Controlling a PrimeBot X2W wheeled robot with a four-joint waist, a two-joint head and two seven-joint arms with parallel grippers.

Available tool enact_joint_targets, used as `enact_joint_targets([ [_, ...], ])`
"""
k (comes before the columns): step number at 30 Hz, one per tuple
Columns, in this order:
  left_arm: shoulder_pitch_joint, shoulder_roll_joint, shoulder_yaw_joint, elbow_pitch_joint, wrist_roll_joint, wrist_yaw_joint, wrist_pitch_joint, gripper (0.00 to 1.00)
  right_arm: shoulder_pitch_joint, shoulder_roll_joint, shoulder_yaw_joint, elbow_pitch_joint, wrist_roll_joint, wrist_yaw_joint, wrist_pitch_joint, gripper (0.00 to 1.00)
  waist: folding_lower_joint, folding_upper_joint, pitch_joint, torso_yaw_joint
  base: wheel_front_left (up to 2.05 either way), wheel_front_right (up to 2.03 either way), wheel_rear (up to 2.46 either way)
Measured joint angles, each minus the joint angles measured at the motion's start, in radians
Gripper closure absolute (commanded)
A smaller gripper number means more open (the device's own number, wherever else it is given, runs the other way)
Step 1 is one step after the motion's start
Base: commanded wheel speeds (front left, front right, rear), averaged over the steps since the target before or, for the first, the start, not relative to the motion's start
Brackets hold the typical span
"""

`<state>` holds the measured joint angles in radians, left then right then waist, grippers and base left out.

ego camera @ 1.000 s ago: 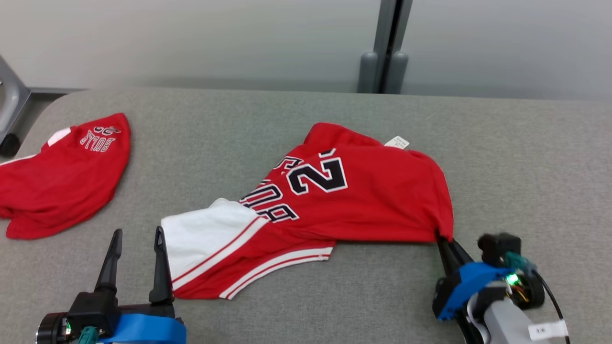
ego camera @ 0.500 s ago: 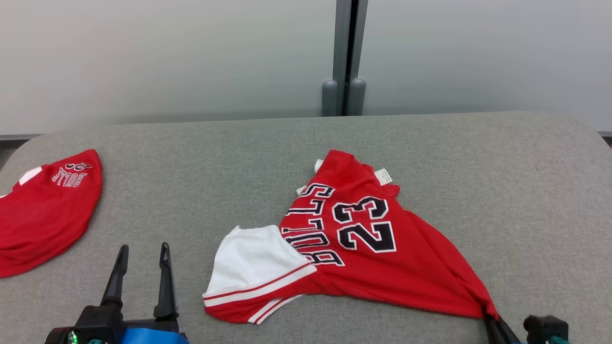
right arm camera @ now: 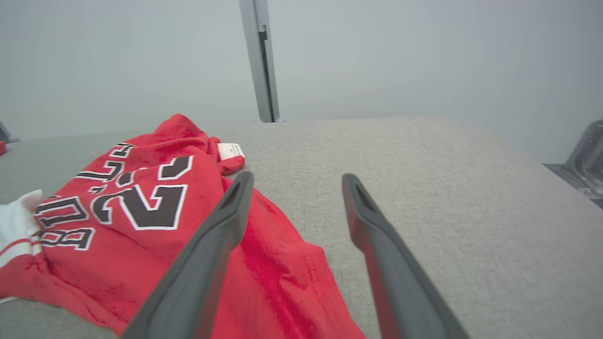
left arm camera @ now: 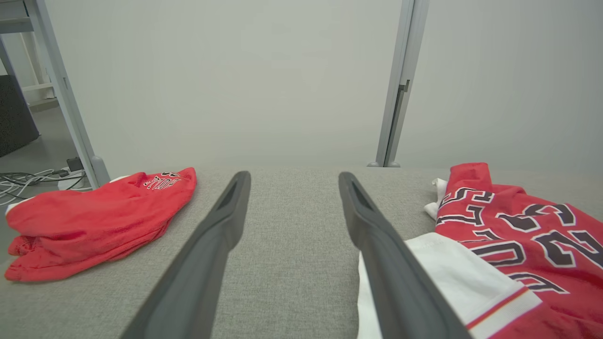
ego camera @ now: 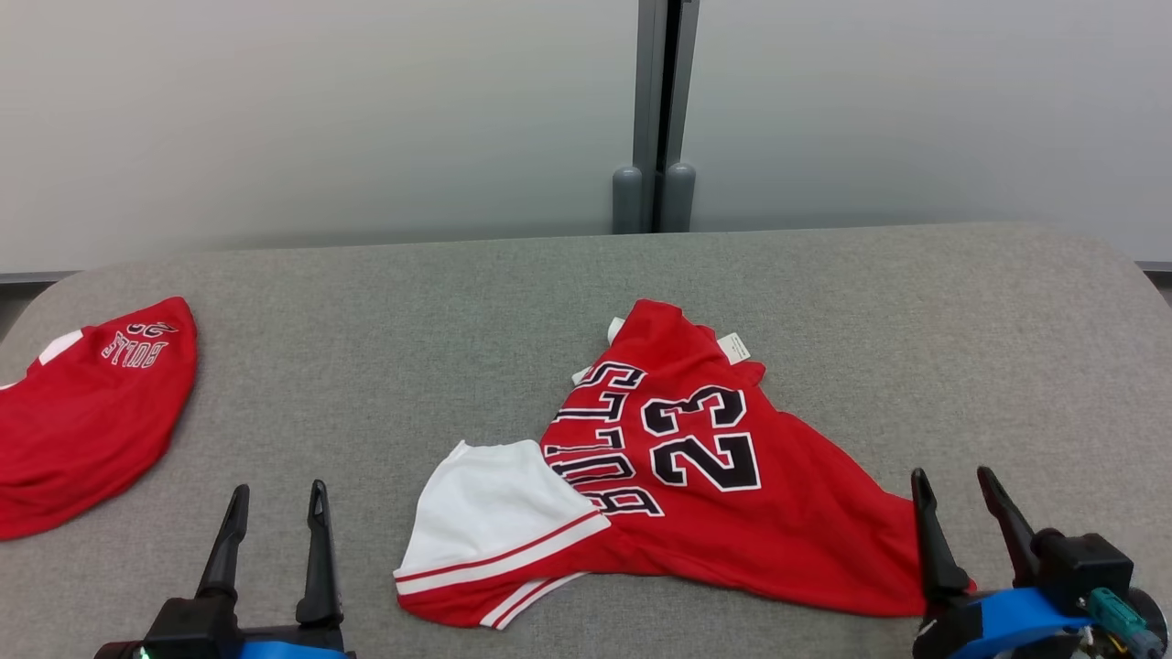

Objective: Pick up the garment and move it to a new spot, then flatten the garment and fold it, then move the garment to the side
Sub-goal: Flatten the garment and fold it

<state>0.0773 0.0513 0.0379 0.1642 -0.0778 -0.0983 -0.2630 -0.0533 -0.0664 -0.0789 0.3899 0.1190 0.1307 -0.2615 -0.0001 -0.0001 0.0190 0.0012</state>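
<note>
1. at the near left, the left gripper [ego camera: 277, 494] is held with its two dark fingers spread apart over the grey fabric table [ego camera: 366, 302].
2. at the near right, the right gripper [ego camera: 952, 478] is likewise spread, one finger over the corner of the rumpled red and white number-23 jersey [ego camera: 732, 531].
3. the jersey is laid on the table between the grippers, right of centre.
4. a second red cloth garment [ego camera: 82, 430] is laid at the far left.

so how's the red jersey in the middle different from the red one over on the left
The middle jersey lies spread open, showing a large 23 and a broad white panel; the left garment is bunched up, showing only small lettering. The middle jersey sits near the centre of the table; the left garment lies at its left end. Both are red.
</note>
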Motion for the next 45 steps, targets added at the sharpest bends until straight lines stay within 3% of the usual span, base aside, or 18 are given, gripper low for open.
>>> enact_joint_targets([
  [6, -0.006, 0.000, 0.004, 0.001, 0.007, -0.005, 0.000, 0.00, 0.000, 0.015, 0.066, -0.176, -0.022, 0.000, -0.001, 0.00, 0.0001, 0.0000, 0.015, 0.001, 0.00, 0.00, 0.00],
  [19, -0.105, 0.017, -0.026, 0.051, 0.026, -0.023, 0.000, 0.00, 0.010, 0.016, 0.128, -0.154, 0.000, 0.000, -0.001, 0.00, 0.0001, 0.0000, 0.059, -0.002, 0.00, 0.00, 0.00],
  [24, -0.239, 0.071, -0.115, 0.172, 0.026, -0.027, 0.000, 0.00, -0.020, 0.017, 0.130, -0.153, -0.004, 0.000, -0.001, 0.00, 0.0002, 0.0001, 0.083, -0.020, 0.00, 0.00, 0.00],
  [28, -0.349, 0.117, -0.241, 0.309, -0.010, -0.032, 0.000, 0.00, -0.029, 0.018, 0.132, -0.150, -0.004, 0.000, -0.001, 0.00, 0.0002, 0.0003, 0.099, -0.039, 0.00, 0.00, 0.00],
  [35, -0.477, 0.179, -0.416, 0.509, -0.136, -0.032, 0.077, 0.00, -0.033, 0.018, 0.131, -0.142, 0.004, 0.000, -0.001, 0.00, 0.0002, 0.0003, 0.120, -0.070, 0.00, 0.00, 0.00],
  [45, -0.532, 0.220, -0.603, 0.659, -0.328, -0.032, 0.176, 0.00, -0.046, 0.018, 0.127, -0.134, 0.010, 0.000, -0.001, 0.00, 0.0001, 0.0003, 0.140, -0.091, 0.00, 0.00, 0.00],
])
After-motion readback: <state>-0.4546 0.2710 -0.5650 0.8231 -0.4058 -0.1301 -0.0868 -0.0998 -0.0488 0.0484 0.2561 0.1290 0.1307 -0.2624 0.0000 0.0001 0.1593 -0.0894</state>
